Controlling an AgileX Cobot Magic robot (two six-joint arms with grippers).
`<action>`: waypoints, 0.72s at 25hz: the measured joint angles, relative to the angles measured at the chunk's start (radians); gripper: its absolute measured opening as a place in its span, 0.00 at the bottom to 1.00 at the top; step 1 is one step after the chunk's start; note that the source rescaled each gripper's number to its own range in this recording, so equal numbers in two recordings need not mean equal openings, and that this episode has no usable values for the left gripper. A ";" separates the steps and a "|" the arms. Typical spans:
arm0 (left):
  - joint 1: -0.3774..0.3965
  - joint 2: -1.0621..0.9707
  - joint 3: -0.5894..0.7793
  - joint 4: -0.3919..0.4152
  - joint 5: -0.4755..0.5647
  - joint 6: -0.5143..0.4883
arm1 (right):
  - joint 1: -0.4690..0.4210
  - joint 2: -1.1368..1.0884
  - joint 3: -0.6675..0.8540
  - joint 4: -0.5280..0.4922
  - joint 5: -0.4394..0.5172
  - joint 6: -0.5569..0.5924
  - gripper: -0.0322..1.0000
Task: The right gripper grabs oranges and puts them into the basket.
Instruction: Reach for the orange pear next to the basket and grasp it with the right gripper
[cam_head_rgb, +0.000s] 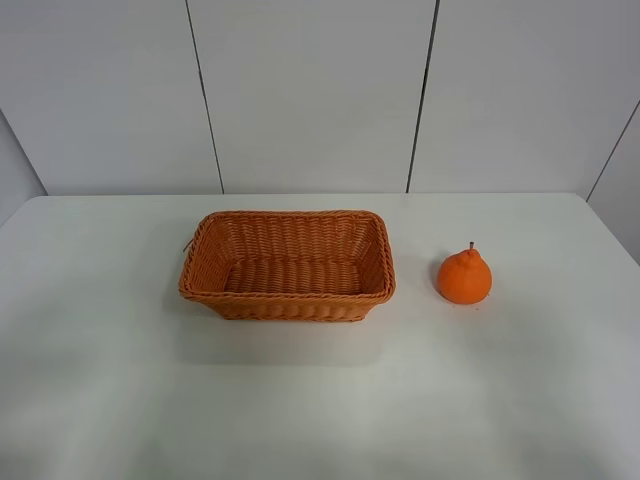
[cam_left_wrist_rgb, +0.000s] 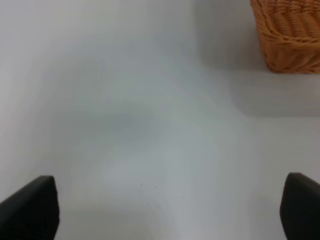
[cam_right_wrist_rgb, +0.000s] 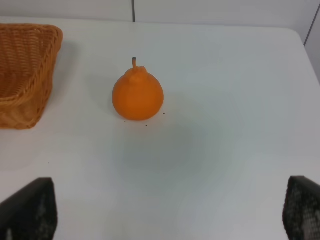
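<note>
One bright orange, knob-topped fruit (cam_head_rgb: 464, 277) stands beside the rectangular woven wicker basket (cam_head_rgb: 290, 214), apart from it. The basket holds nothing. The black two-fingered right gripper (cam_right_wrist_rgb: 165, 210) hangs short of the fruit, fingers spread wide, empty: grasp and drop not yet done.

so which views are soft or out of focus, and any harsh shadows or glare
Exterior high: sharp and evenly lit, only a faint soft shadow in front of the basket, no glare. Left wrist: hazy overall, the fingers of the left gripper blurred. Right wrist: the orange is fairly crisp with a pale shadow, the fingers of the right gripper out of focus.
</note>
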 joint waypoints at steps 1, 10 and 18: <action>0.000 0.000 0.000 0.000 0.000 0.000 | 0.000 0.000 0.000 0.000 0.000 0.000 1.00; 0.000 0.000 0.000 0.000 0.000 0.000 | 0.000 0.000 0.000 0.000 0.000 0.000 1.00; 0.000 0.000 0.000 0.000 0.000 0.000 | 0.000 0.294 -0.145 0.008 0.012 0.000 1.00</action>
